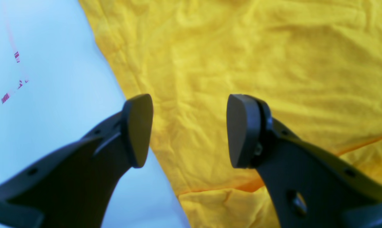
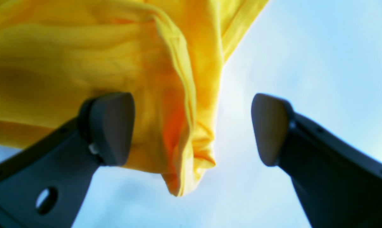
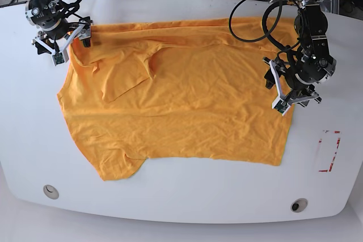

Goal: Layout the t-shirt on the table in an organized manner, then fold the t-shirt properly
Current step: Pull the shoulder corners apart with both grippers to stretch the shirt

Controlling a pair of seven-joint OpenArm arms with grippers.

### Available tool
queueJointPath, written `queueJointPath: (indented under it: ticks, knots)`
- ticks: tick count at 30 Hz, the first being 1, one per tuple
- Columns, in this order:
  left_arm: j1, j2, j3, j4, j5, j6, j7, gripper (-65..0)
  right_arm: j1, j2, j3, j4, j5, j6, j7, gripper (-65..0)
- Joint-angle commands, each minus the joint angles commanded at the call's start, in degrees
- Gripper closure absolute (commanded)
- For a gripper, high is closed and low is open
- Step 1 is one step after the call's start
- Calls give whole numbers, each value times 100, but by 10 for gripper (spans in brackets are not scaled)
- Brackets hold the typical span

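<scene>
The t-shirt (image 3: pixel 181 111) lies spread across most of the table (image 3: pixel 187 202), wrinkled, with one sleeve folded over onto the body near the upper left of the base view and another sleeve sticking out at the lower left. Its far hem runs along the table's back edge.

The left gripper (image 1: pixel 191 129) hangs over the shirt's right-hand edge in the base view, its pads (image 1: pixel 241 129) set wide apart with nothing between them; the left wrist view shows creased fabric under one finger and bare white table under the other.

The right gripper (image 2: pixel 194 126) sits at the shirt's far left corner in the base view. Its fingers are also spread, and a bunched, hanging fold of cloth sits in the gap without being pinched.

A red-marked rectangle (image 3: pixel 329 151) lies on the table just beyond the left gripper, and two round grommet holes (image 3: pixel 50 191) sit near the front edge. No containers appear.
</scene>
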Motion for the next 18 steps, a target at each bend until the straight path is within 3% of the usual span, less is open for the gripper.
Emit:
queueJointPath:
  ticks: [6, 13, 18]
  knots:
    - [9, 0, -9, 0, 0, 0, 0, -346, -18, 88, 0, -352, -9, 0, 9, -531]
    - [9, 0, -9, 0, 0, 0, 0, -346, -53, 88, 0, -422, -9, 0, 9, -400]
    - [9, 0, -9, 0, 0, 0, 0, -346, -53, 88, 0, -422, -9, 0, 9, -341]
